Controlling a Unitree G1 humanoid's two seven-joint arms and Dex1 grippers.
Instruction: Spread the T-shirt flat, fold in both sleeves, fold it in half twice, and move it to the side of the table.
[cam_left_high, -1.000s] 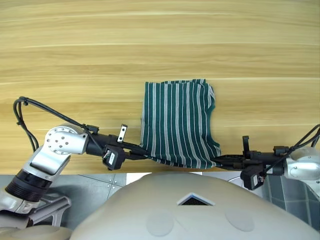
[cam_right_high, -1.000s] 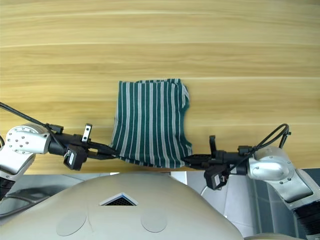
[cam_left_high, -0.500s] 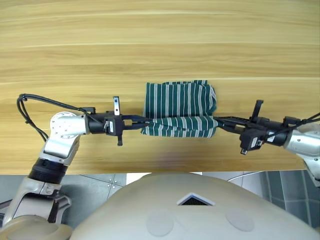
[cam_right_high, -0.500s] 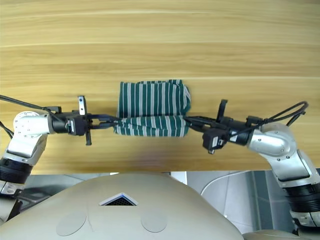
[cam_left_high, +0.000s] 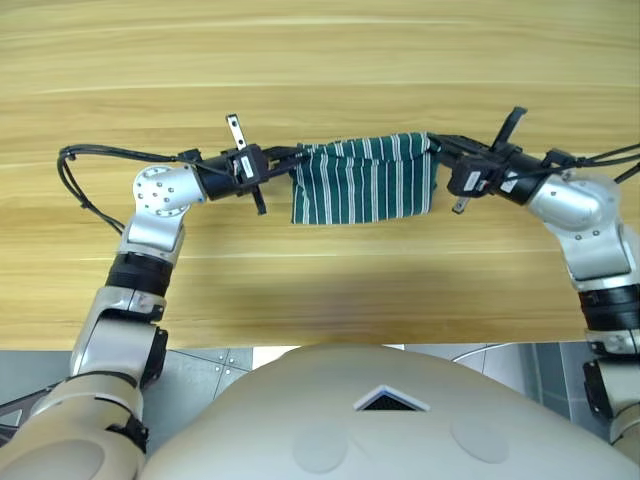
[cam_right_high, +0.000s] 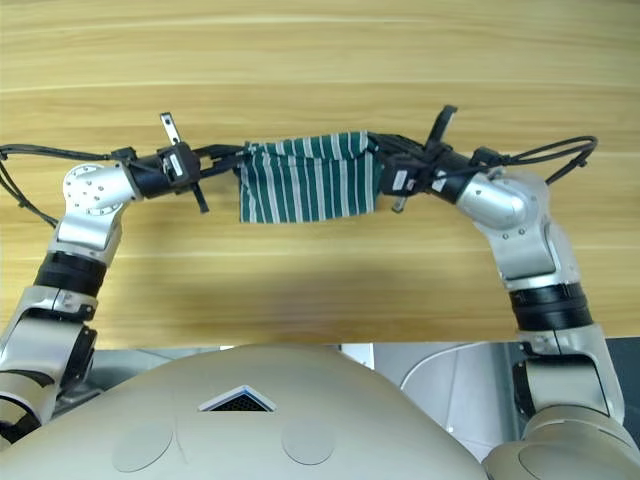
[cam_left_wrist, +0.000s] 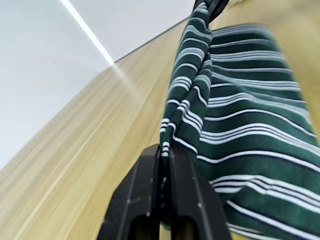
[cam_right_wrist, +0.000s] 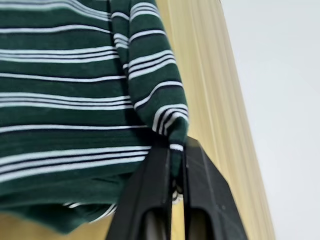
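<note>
The green T-shirt with white stripes lies folded into a short wide band in the middle of the wooden table. My left gripper is shut on its far left corner, and my right gripper is shut on its far right corner. Both hold the upper layer at the band's far edge. In the left wrist view the black fingers pinch the striped T-shirt. In the right wrist view the fingers clamp a bunched corner of the T-shirt.
The table's near edge runs across the lower part of the head views. Bare wood stretches left, right and beyond the shirt. Black cables trail from the left arm over the table.
Both grippers carried the shirt's near edge away from me and over the far half. The long panel is now folded in half into a short band. Both arms have stretched farther over the table.
</note>
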